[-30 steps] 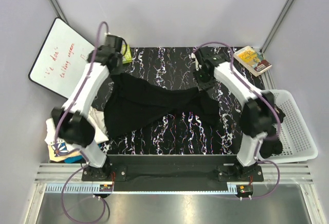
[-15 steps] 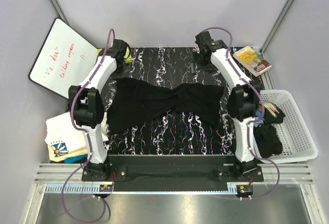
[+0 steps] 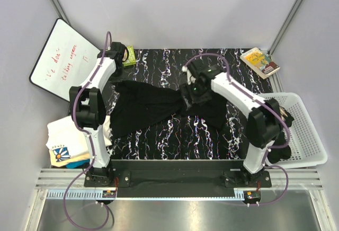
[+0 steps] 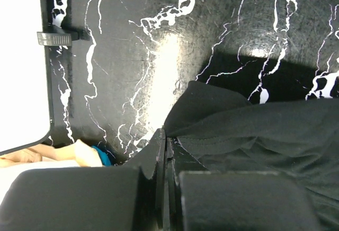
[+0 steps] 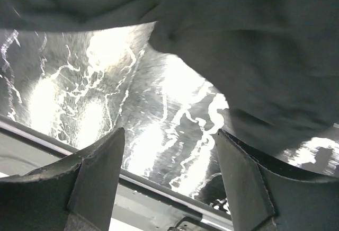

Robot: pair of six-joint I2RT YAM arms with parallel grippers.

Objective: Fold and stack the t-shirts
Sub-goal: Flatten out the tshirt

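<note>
A plain black t-shirt lies spread and creased across the black marbled table. My left gripper is at the shirt's far left corner. In the left wrist view the left gripper is shut, with the shirt's hem meeting the tip of its jaws. My right gripper hovers over the shirt's middle. In the right wrist view it is wide open and empty, with the black cloth just beyond it. A white t-shirt with a blue-and-yellow print lies left of the table.
A whiteboard leans at the far left. A white slatted basket at the right holds dark clothes. A book lies at the far right corner, and a green-yellow item near the left wrist.
The shirt, held up by both grippers, now lies on the table. My right gripper left the far right corner, opened, and moved left and nearer over the shirt's middle. The left gripper came down.
</note>
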